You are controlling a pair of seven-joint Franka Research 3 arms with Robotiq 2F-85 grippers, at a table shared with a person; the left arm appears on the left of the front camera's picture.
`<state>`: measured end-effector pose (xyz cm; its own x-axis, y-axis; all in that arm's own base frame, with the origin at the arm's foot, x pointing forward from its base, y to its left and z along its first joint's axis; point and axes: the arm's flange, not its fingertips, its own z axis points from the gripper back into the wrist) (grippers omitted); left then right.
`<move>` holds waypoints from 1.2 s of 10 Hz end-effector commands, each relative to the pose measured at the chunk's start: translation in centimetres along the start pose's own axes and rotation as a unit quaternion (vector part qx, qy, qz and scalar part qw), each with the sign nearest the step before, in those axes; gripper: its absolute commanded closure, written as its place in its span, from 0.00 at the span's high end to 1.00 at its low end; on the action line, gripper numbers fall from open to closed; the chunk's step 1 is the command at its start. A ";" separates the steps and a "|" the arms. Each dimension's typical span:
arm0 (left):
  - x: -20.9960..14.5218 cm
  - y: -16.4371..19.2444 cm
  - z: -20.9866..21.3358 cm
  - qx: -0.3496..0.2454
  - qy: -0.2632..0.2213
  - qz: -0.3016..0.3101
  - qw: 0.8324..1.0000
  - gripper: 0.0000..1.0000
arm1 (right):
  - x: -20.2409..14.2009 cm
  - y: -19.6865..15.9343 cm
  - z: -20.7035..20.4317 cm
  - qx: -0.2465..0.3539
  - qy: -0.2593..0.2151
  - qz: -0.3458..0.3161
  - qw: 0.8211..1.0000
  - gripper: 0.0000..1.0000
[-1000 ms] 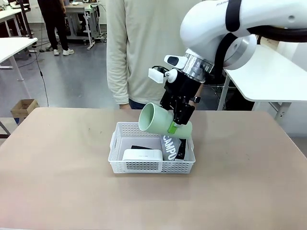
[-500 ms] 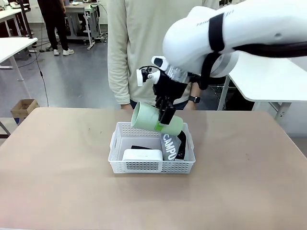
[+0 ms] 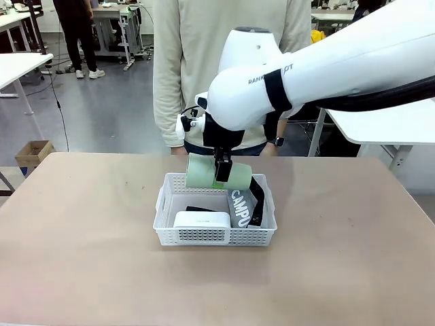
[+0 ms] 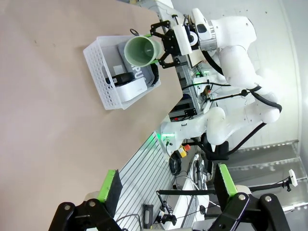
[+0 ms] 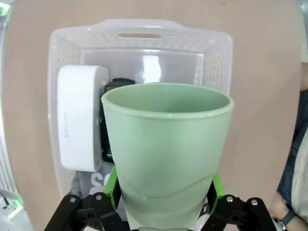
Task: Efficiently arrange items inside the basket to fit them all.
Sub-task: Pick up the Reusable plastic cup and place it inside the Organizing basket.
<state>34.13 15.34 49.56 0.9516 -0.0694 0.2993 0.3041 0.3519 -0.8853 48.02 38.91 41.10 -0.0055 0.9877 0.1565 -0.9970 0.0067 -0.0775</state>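
Beige table (image 3: 81, 231), white basket (image 3: 163, 204), right gripper (image 3: 221, 178) clamping green cup (image 3: 204, 171) above it

White right arm (image 3: 326, 61) with a black band and black cable; black gripper (image 5: 163, 192), green pads.

Bright, even overhead light, soft shadows under basket (image 3: 215, 219). Front view sharp. Glare patch on basket floor in right wrist view, cup (image 5: 166, 149) slightly soft up close. Wide-angle bending at wrist-view edges, table (image 4: 43, 96) edge curved.
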 end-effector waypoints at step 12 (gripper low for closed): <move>-0.2 -0.1 0.1 -0.003 0.003 -0.002 1.000 1.00 | 4.6 0.1 -5.3 0.009 0.041 -0.032 0.999 0.85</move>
<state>34.13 15.34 49.56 0.9517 -0.0694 0.2992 0.3040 0.3518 -0.8853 48.08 44.21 36.44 0.0351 0.9950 0.0933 -0.9992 0.0369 -0.0176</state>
